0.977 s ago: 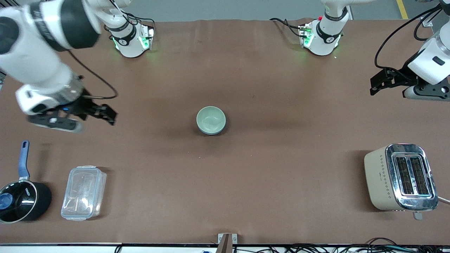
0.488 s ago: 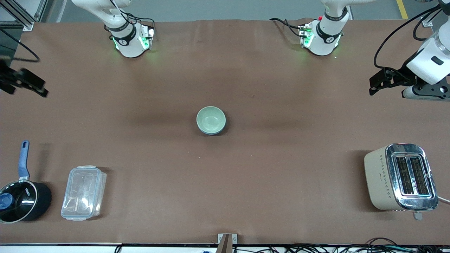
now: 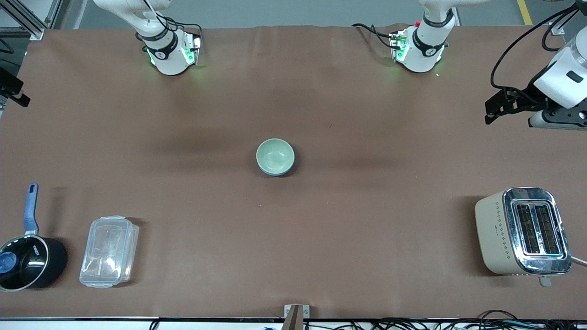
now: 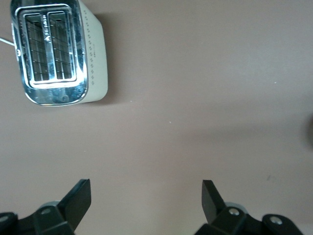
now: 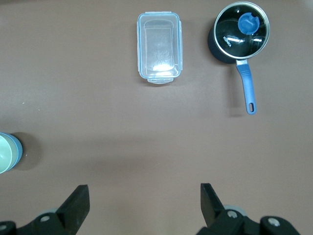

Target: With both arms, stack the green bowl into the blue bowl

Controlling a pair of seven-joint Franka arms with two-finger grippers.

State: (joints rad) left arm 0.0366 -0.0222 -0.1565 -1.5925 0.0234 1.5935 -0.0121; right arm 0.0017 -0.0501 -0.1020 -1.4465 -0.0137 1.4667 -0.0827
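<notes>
The pale green bowl (image 3: 274, 156) sits nested inside the blue bowl (image 3: 276, 173) at the middle of the table; only a thin blue rim shows under it. The stack also shows in the right wrist view, green bowl (image 5: 4, 152) inside blue bowl (image 5: 17, 149). My left gripper (image 3: 494, 106) is open and empty, up over the table's edge at the left arm's end. In the left wrist view it (image 4: 145, 196) hangs over bare table. My right gripper (image 3: 13, 90) is at the right arm's end, mostly out of the front view; its wrist view shows it (image 5: 145, 200) open and empty.
A beige and chrome toaster (image 3: 523, 230) stands near the front camera at the left arm's end. A clear plastic lidded box (image 3: 109, 251) and a black saucepan with a blue handle (image 3: 25, 256) stand near the front camera at the right arm's end.
My right arm has swung away from the table's middle toward its own end and almost out of the front view. My left gripper has barely shifted. The bowls have not moved.
</notes>
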